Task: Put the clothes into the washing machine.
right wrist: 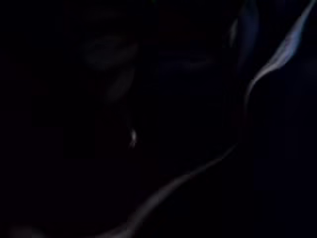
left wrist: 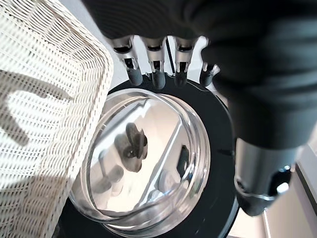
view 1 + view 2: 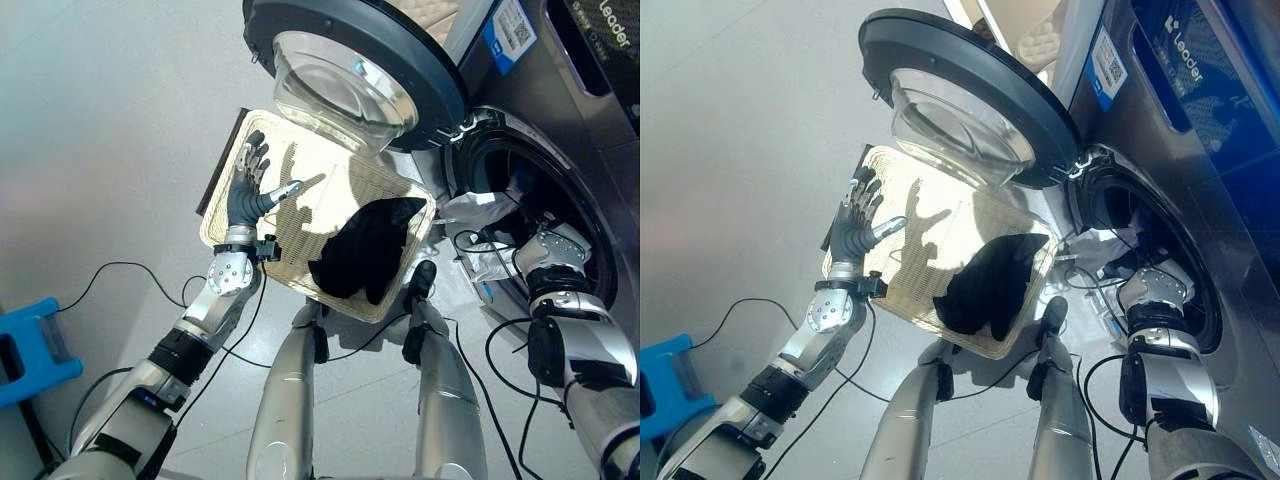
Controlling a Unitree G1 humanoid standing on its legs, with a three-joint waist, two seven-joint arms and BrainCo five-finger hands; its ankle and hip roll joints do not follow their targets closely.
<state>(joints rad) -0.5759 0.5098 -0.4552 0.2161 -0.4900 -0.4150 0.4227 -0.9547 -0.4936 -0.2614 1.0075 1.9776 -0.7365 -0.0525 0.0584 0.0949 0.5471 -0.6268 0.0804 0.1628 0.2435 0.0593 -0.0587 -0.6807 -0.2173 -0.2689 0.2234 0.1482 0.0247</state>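
- A front-loading washing machine (image 3: 590, 110) stands with its round glass door (image 3: 350, 75) swung wide open, the drum opening (image 3: 1140, 240) dark behind it.
- A pale wicker laundry basket (image 3: 225, 215) sits on the floor (image 3: 110, 120) just in front of the machine, partly under the open door.
- One black garment (image 3: 368, 250) lies bunched in the basket's corner nearest the machine (the end away from the left hand).
- The left hand (image 3: 247, 185) hovers over the basket's far end, fingers (image 2: 157, 74) straight and spread apart, holding nothing.
- The right arm reaches into the drum opening; the right hand is hidden inside, so whether it is open or closed cannot be told (its wrist view is near black).
- A blue stool (image 3: 30, 350) stands on the floor, well apart from the basket.
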